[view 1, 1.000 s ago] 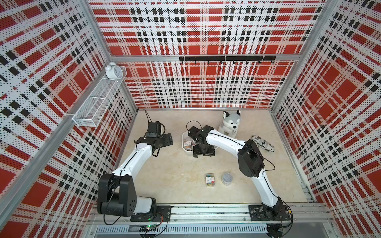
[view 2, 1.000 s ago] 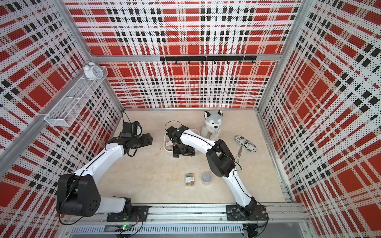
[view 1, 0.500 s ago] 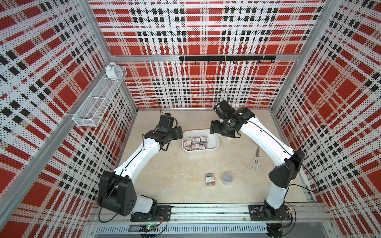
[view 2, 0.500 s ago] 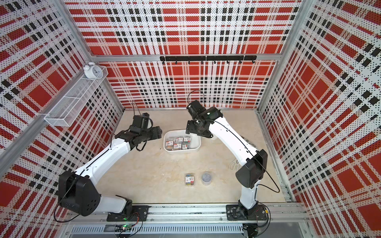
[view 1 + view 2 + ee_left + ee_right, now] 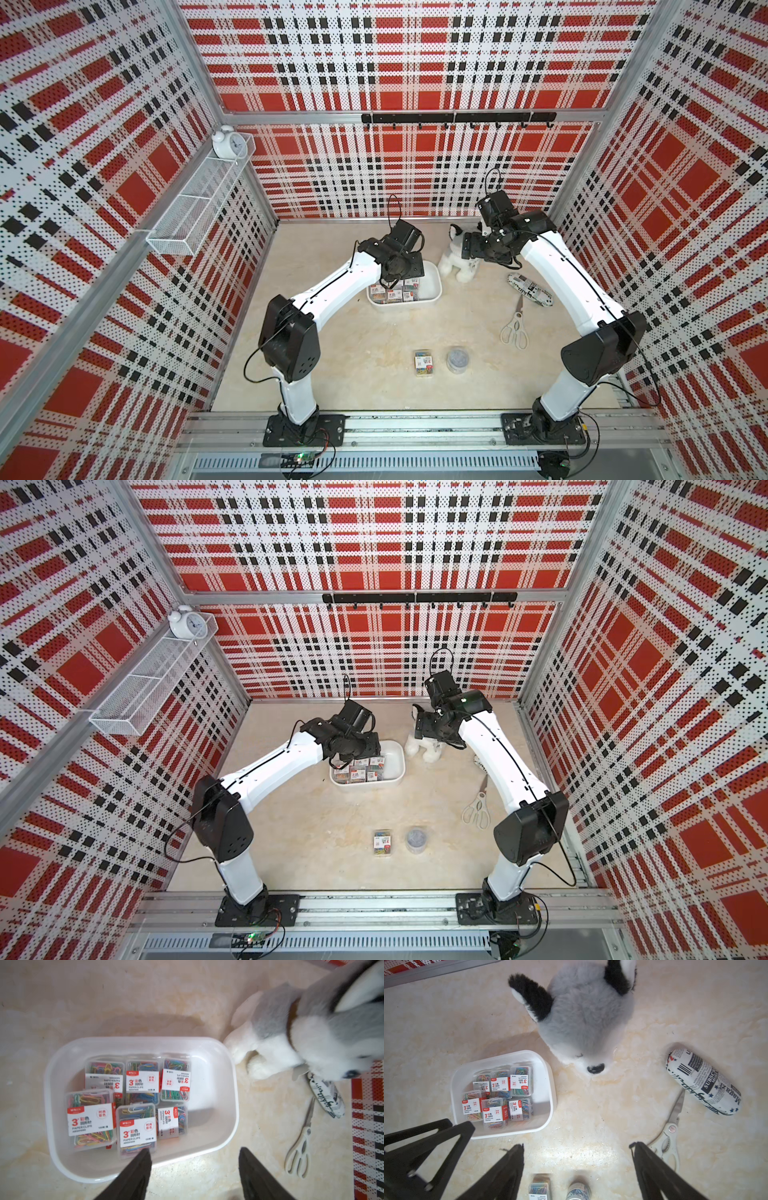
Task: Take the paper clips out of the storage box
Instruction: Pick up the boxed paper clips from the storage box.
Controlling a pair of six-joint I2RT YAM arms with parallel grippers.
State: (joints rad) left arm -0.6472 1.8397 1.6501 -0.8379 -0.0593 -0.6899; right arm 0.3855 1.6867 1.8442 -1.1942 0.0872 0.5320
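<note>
spread, empty: left gripper (image 5: 194, 1150), right gripper (image 5: 577, 1145). risk lower centre: clipping storage box (image 5: 235, 1095) rim, jostling packed paper clips (image 5: 136, 1132).

This looks like a robot test cell in a lab, not a home. Perforated panels (image 5: 415, 62) printed in red, black and white plaid close it in on an aluminium frame (image 5: 291, 119). A left arm (image 5: 332, 286) and a right arm (image 5: 561, 270) are bolted to a metal rail (image 5: 415, 428) along the near edge. The wire basket (image 5: 195, 212) with an alarm clock (image 5: 226, 143) on the left wall, and the hook rail (image 5: 457, 118) on the far wall, look like staged props.
</note>
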